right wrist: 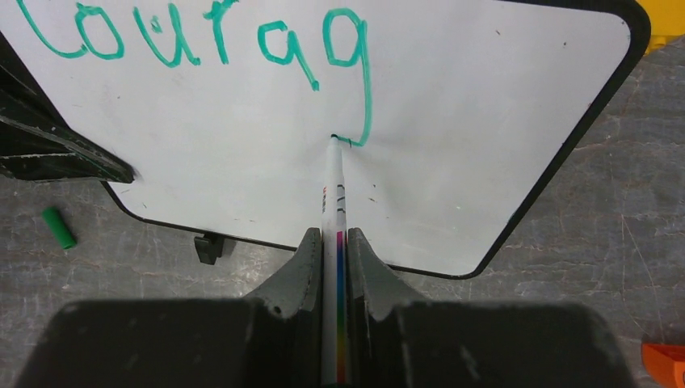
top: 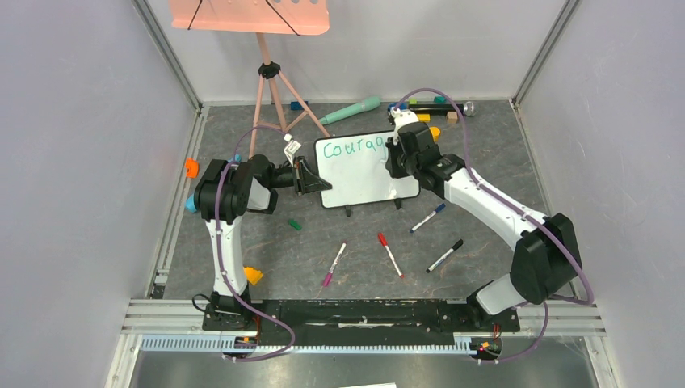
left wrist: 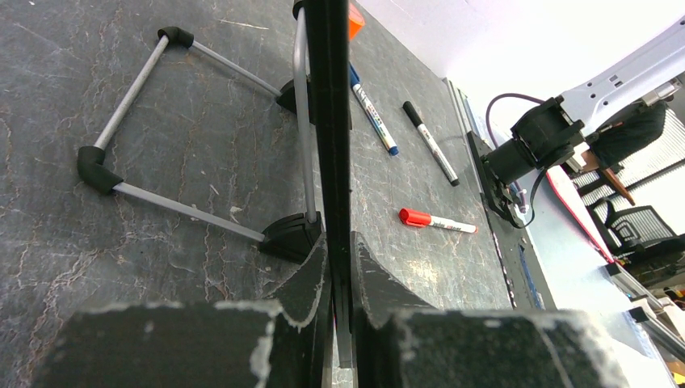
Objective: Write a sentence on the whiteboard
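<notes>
Right wrist: right hand [right wrist: 333,241] pinches the marker [right wrist: 333,182], tip touching the whiteboard [right wrist: 468,121] at the tail of the sentence [right wrist: 194,44] (teal "Courag"); left hand [left wrist: 339,259] clamps the whiteboard's edge.

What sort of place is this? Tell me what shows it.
Likely a robotics lab work cell: plain walls on aluminium framing enclose a grey table, the left arm and right arm are bolted to a rail, and an office chair shows beyond.

Tilted whiteboard [top: 367,182] shows teal sentence [top: 350,147] reading only "Courag".
</notes>
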{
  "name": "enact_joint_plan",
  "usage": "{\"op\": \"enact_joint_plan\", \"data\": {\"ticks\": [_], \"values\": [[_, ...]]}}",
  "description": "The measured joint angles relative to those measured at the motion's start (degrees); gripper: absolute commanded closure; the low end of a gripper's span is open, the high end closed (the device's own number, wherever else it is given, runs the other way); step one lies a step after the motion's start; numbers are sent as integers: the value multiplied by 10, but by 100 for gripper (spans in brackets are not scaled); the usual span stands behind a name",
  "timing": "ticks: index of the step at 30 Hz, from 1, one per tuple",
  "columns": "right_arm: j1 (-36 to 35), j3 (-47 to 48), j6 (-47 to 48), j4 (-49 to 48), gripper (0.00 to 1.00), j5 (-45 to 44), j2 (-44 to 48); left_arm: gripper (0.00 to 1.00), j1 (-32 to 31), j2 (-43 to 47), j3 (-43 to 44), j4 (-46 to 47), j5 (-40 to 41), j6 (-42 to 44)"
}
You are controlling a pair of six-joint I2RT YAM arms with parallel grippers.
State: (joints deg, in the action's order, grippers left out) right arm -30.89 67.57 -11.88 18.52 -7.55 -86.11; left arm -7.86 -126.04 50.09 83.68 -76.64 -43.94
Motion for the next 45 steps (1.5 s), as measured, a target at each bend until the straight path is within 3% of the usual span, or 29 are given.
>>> {"op": "enact_joint_plan", "data": {"ticks": [23,45], "values": [[24,28,-1,5,100,2,32,98,0,0,0,0,-5,0],[30,48,6,4,100,-12,-4,98,0,0,0,0,-4,0]]}}
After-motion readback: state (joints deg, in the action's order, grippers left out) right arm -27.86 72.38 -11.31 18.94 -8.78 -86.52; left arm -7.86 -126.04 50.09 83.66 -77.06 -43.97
